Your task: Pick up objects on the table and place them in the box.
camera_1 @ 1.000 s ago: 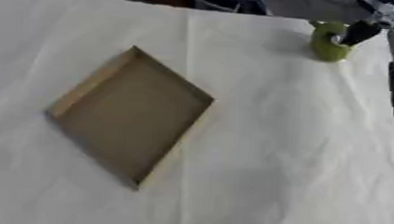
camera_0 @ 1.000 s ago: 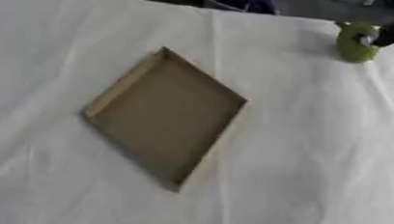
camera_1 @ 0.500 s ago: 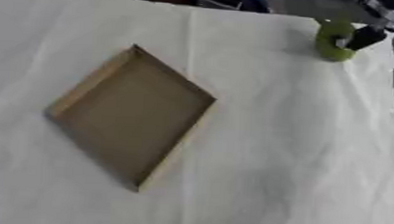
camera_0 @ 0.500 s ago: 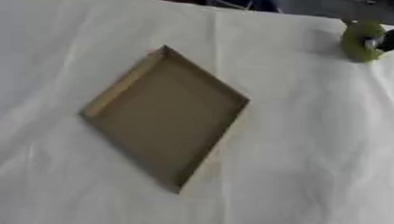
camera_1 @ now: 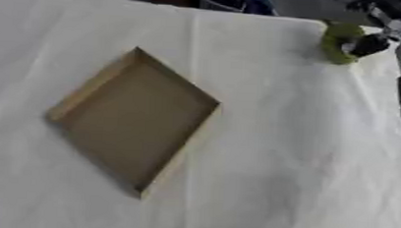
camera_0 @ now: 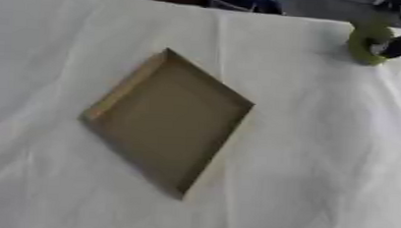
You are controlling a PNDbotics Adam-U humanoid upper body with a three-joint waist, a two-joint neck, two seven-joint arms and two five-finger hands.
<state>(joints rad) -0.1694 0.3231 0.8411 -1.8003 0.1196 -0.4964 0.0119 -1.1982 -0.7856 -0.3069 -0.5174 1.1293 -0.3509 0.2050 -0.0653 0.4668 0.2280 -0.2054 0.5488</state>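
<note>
Nearest the robot lies bare white cloth (camera_0: pixel 320 191), creased and rumpled, covering the whole table. On it, left of centre, sits the shallow cardboard box (camera_1: pixel 130 122) — turned so its corners point near and far like a diamond, low walls all round, its brown floor showing with nothing inside.

Further back, at the far right corner of the table, the right hand (camera_1: pixel 376 39) comes in from the upper right edge. Its dark fingers (camera_1: pixel 367 45) are open at the side of a small yellow-green object (camera_0: pixel 365 42), thumb and fingers spread apart. Whether the object stands on the cloth or is lifted just clear of it cannot be told from either view. It is well apart from the box, across a wide stretch of cloth.

Much of the hand is cut off by the picture edge — only the fingers, some silver parts and a bit of black forearm down the right border show. The object itself is blurred; its colour and a rounded, upright shape are all that can be made out. Beyond the table edge are dark, indistinct shapes.
</note>
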